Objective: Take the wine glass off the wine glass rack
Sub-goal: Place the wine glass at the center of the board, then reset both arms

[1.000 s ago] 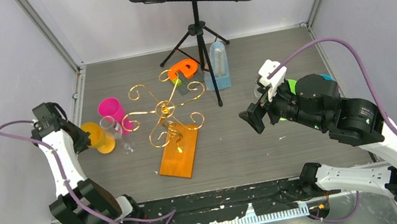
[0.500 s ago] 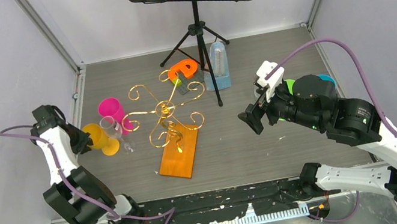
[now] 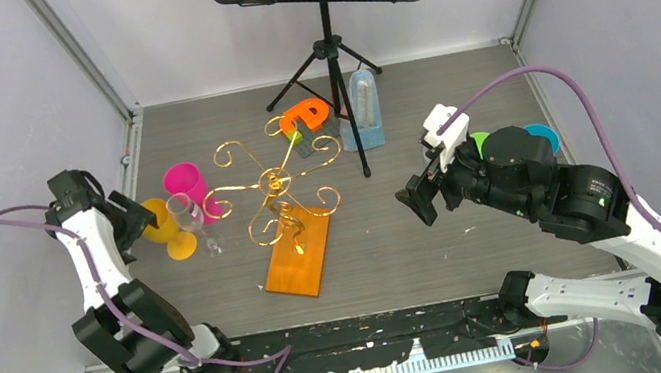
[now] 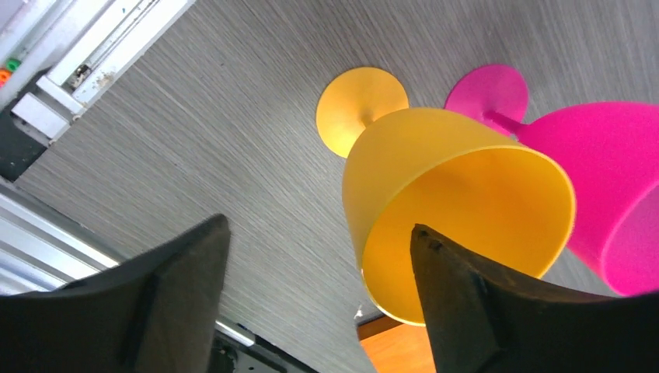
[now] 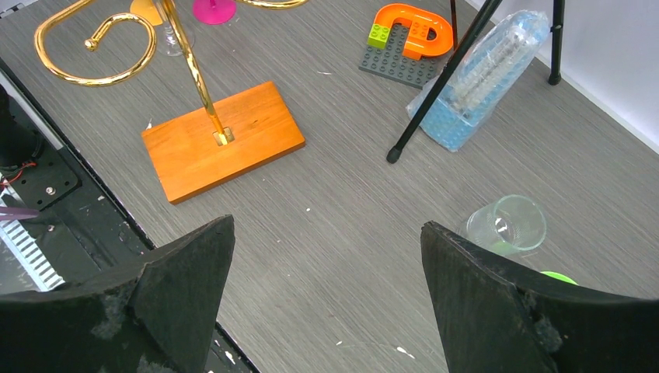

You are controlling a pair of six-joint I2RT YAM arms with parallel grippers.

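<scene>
A yellow wine glass stands upright on its own foot on the table, left of the wine glass rack. The rack is a tree of gold wire scrolls on an orange wooden base, and its arms look bare. My left gripper is open beside the yellow bowl. The right finger overlaps the bowl's rim; the left finger is clear of it. A pink wine glass and a clear wine glass stand close by. My right gripper hovers open, empty, right of the rack.
A black music stand rises at the back, its tripod legs near a blue ridged bottle and an orange arch on a grey plate. A clear cup lies by my right gripper. The left wall rail is close.
My left gripper has opened and let go of the yellow wine glass, which now stands on the table. The left arm shifted slightly left. The right arm barely moved.
</scene>
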